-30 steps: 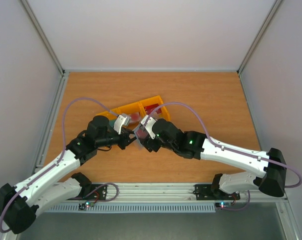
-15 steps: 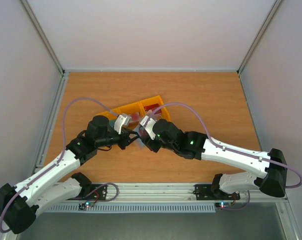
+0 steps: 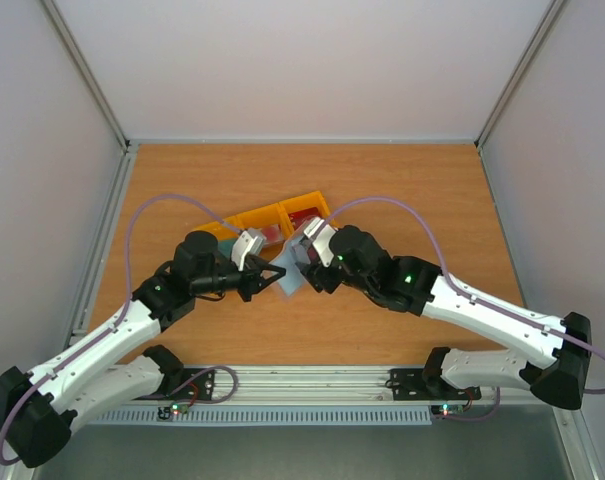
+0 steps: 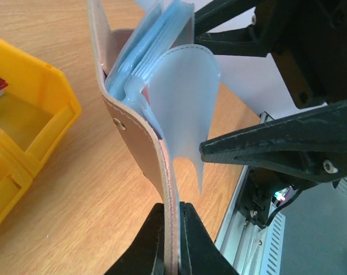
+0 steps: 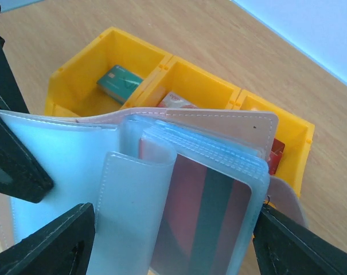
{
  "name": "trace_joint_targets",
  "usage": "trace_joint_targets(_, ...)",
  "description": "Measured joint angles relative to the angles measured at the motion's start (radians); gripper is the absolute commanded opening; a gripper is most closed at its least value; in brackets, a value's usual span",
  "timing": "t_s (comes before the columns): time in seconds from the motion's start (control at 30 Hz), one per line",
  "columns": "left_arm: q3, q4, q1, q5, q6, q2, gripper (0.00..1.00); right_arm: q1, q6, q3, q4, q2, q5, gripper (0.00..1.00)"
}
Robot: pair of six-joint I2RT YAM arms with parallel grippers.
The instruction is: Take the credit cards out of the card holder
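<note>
The card holder (image 4: 140,134), taupe outside with pale blue sleeves (image 5: 133,195) inside, stands on edge above the table. My left gripper (image 4: 172,213) is shut on its cover's lower edge. One clear sleeve curls loose. A dark red credit card (image 5: 210,220) with a dark stripe sits in the front sleeve. My right gripper (image 5: 173,243) is open, one finger on each side of the sleeve stack; its black fingers (image 4: 288,150) show in the left wrist view. From above, the holder (image 3: 288,279) hangs between both grippers. A teal card (image 5: 119,82) lies in the yellow tray.
The yellow three-compartment tray (image 3: 244,219) stands just behind the holder on the wooden table. Its middle compartment holds a reddish-white card (image 5: 175,101), and a dark red card (image 5: 276,152) shows in the right one. The metal rail (image 3: 312,383) runs along the near edge.
My right gripper has drawn back a little to the right and its wrist has risen. The holder's blue inside shows more between the grippers. The left arm has hardly moved.
</note>
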Motion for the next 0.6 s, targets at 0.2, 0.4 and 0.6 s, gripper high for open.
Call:
trace_joint_targets(0.2, -0.003, 0.02, -0.003, 0.02, 0.022, -0.006, 0.0, -0.047, -0.015, -0.013, -0.043, -0.073, -0.072, 0.93)
trace_joint_targets(0.4, -0.021, 0.067, -0.003, 0.05, 0.065, -0.02, 0.0, -0.205, -0.027, -0.047, -0.083, -0.232, -0.314, 0.99)
trace_joint_targets(0.6, -0.052, 0.128, -0.003, 0.111, 0.14, -0.034, 0.0, -0.359, -0.026, -0.055, -0.105, -0.227, -0.518, 0.99)
